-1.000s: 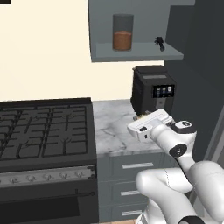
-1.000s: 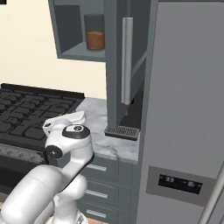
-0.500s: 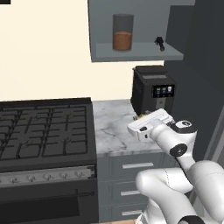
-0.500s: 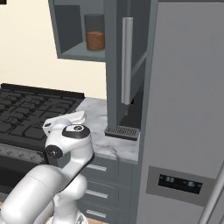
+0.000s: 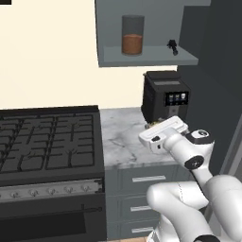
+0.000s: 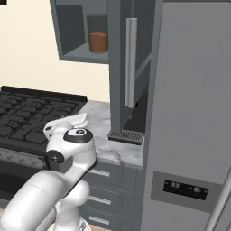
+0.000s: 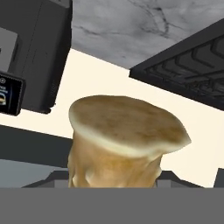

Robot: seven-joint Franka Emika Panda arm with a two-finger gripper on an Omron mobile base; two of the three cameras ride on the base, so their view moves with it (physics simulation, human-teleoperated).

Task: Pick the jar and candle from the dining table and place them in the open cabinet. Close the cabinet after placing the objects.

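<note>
- I'm seeing the gripper (image 7: 114,186) grasping the tan candle (image 7: 124,140), low by the coffee machine (image 5: 165,97).
- The jar (image 5: 133,35) is sitting inside the open cabinet (image 5: 146,59).

Candle (image 7: 127,140) base cut by frame bottom; fingertips showing at both sides of it.

The white arm (image 5: 198,156) is folded at the elbow, its hand raised toward eleven o'clock, jaws clamped on the candle (image 7: 127,140).
</note>
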